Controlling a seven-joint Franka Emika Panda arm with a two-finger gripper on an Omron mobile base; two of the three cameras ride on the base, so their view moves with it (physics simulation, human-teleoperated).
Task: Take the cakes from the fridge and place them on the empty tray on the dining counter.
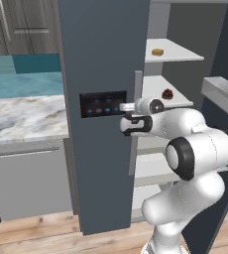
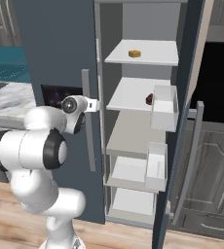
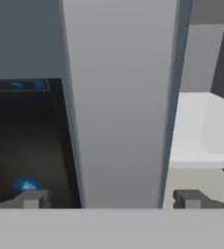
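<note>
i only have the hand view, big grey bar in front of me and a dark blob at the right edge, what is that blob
Observer: It is the dark red-brown cake, on the second shelf of the open fridge.
Operator: is there another cake
Observer: Yes, a yellow-orange cake sits one shelf higher, near the middle of the top shelf.
Operator: what's the grey bar then
Observer: It is the long vertical handle on the closed left door; the gripper faces it with jaws open, holding nothing.
</note>
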